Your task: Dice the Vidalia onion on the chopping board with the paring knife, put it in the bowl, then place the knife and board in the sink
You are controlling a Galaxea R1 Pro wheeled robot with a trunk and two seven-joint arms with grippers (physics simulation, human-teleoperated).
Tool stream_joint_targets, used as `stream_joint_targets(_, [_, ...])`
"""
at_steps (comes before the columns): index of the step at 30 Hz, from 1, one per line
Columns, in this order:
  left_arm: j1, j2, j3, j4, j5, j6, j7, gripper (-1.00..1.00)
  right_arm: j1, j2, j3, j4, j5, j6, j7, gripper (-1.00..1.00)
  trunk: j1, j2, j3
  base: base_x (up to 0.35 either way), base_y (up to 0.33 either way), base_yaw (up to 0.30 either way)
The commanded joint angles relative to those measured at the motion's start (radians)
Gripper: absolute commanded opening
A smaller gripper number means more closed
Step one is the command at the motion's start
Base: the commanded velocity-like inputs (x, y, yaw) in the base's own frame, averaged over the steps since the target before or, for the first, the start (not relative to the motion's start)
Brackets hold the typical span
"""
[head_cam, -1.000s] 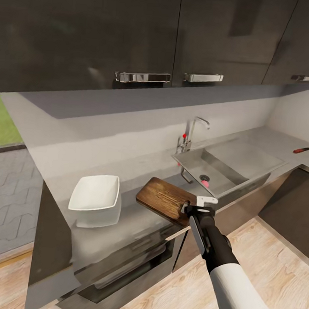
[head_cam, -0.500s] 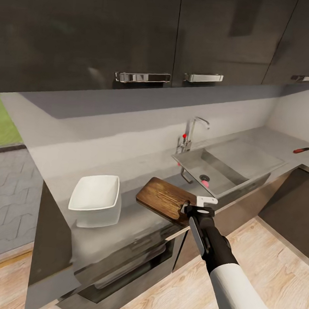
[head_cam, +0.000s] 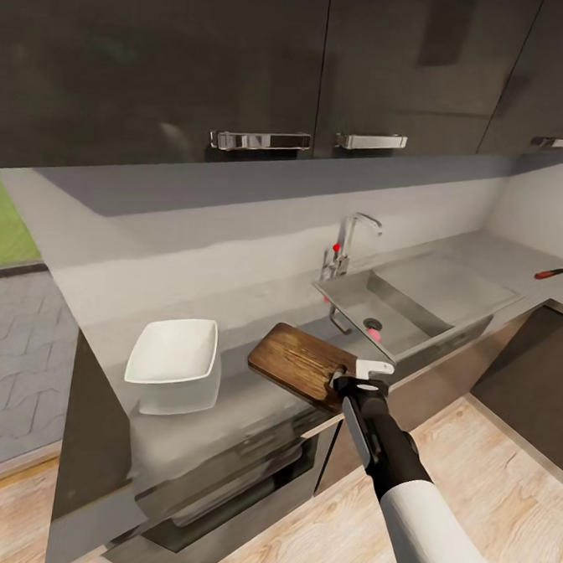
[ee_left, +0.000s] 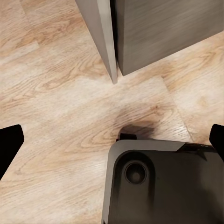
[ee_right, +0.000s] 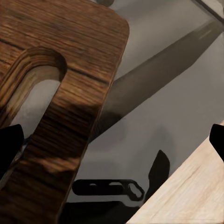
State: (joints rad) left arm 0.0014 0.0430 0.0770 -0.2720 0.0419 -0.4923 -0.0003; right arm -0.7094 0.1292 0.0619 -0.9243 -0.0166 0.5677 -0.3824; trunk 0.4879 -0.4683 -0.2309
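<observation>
At the countertop's (head_cam: 178, 442) front edge we reach our right gripper (head_cam: 365, 378) to the handle-slot end of the chopping board (head_cam: 301, 363), its fingers spread wide, not gripping, probably lining up a grasp. Our left gripper (ee_left: 112, 140) hangs open over the floor. The bowl (head_cam: 175, 362) waits beside the board, the sink (head_cam: 414, 303) beyond, the paring knife (head_cam: 551, 273) far along.

Chopping board (head_cam: 299, 364) on the countertop (head_cam: 223, 395) between bowl (head_cam: 174, 356) at left and sink (head_cam: 397, 311) at right, paring knife (head_cam: 551, 273) far right beyond the sink, right gripper (head_cam: 360, 378) at the board's near end.
</observation>
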Motion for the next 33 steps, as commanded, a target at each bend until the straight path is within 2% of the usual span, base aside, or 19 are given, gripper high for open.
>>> stream_joint_targets(1, [0.0,0.0,0.0,-0.001,0.004,-0.002,0.0,1.0,-0.001,0.001,0.003,-0.001,-0.002,0.006,-0.006,1.0,0.0,-0.002,-0.002,0.0,0.0,0.0])
stream_joint_targets(33, [0.0,0.0,0.0,-0.001,0.004,-0.001,-0.001,1.0,-0.001,0.004,0.006,0.001,-0.002,0.006,-0.006,1.0,0.0,-0.002,-0.002,0.0,0.0,0.0])
